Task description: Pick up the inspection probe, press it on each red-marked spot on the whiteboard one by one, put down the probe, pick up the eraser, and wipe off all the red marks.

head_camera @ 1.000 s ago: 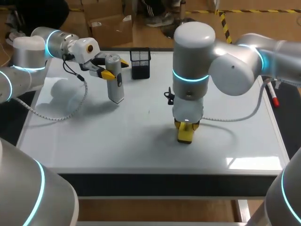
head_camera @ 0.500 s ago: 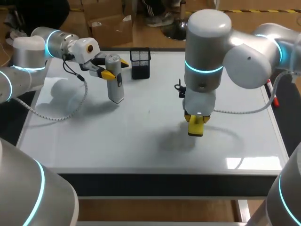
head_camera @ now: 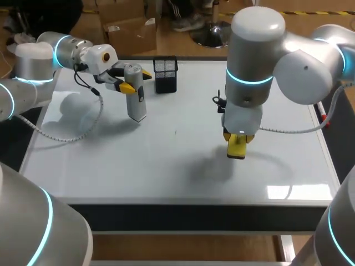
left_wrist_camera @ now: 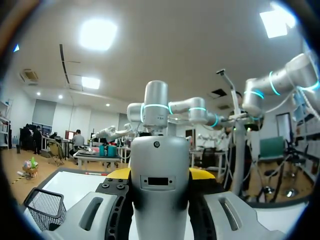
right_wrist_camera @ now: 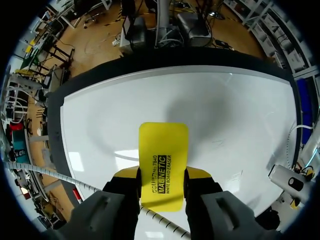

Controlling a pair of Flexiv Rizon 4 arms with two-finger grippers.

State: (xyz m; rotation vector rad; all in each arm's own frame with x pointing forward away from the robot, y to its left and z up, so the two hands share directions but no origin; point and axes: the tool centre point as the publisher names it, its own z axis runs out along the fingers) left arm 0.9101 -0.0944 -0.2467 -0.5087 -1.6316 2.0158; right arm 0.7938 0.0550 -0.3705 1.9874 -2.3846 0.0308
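Left gripper [head_camera: 136,81]: upper left of the head view, and there it is, both yellow tips clamped on the inspection probe [head_camera: 137,105] from two sides.
Probe: a silvery cylinder, held near upright, its lower end down toward the whiteboard [head_camera: 111,160]; whether it touches the surface cannot be told.
Left wrist view: the probe [left_wrist_camera: 160,185] fills the space between the fingers, yellow tips hugging either side of the left gripper's [left_wrist_camera: 160,174] load.
Right gripper [head_camera: 237,139]: right of centre in the head view, pointing straight down, closed on the yellow eraser [head_camera: 237,151].
Eraser: hangs low over the board, its shadow thrown off to the lower left of it.
Right wrist view: the eraser [right_wrist_camera: 163,160] juts out ahead of the right gripper [right_wrist_camera: 162,176], fingers pressing both its long edges, the white board [right_wrist_camera: 225,115] spread beneath.
Mesh basket [head_camera: 166,73]: black, top centre of the board, just right of the probe.
Red marker [head_camera: 323,118]: lying along the board's right edge.
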